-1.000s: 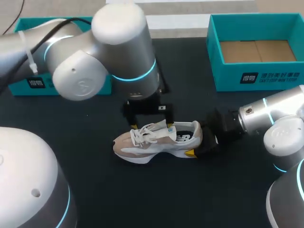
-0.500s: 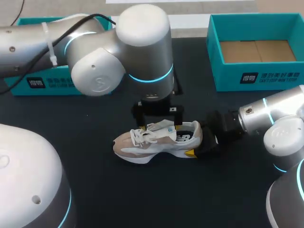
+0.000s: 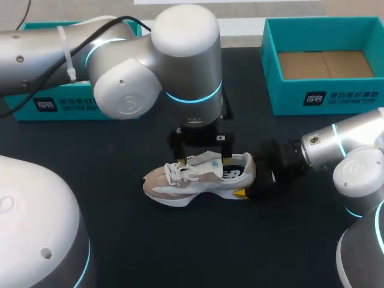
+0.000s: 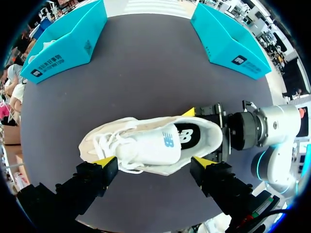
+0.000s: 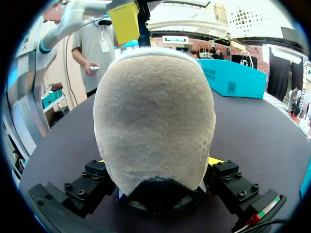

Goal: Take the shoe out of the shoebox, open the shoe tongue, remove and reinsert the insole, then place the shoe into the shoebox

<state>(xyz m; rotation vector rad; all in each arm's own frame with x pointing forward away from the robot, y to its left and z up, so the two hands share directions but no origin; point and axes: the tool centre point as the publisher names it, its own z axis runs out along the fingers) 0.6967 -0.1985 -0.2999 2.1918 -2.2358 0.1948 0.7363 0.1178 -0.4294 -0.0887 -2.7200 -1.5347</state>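
The left arm (image 3: 150, 72) has swung in above the sneaker (image 3: 198, 177). The left claw (image 4: 154, 162) hangs released astride the tongue (image 4: 148, 145), while the right claw (image 3: 257, 180) clenches the heel (image 5: 155, 121). The sneaker lies on the bench (image 3: 180, 252), out of the shoebox (image 3: 324, 99). Tongue, insole and repacking apparently remain.

From here the low lace-up sneaker (image 3: 198, 177) shows beige suede over white panels, with white laces (image 3: 179, 170), a white sole, a black insole and a pale blue mark on its white tongue (image 4: 150, 145). Under it the matte tabletop (image 3: 180, 252) is black. The far-left cardboard box (image 3: 60, 105) and far-right cardboard box (image 3: 324, 99) are teal with black print; the right one's floor is plain brown. The left arm (image 3: 150, 66) and right arm (image 3: 342, 150) are silver-grey with glowing cyan rings. The left gripper (image 4: 154, 161) and right gripper (image 5: 158, 162) are black with yellow tips.
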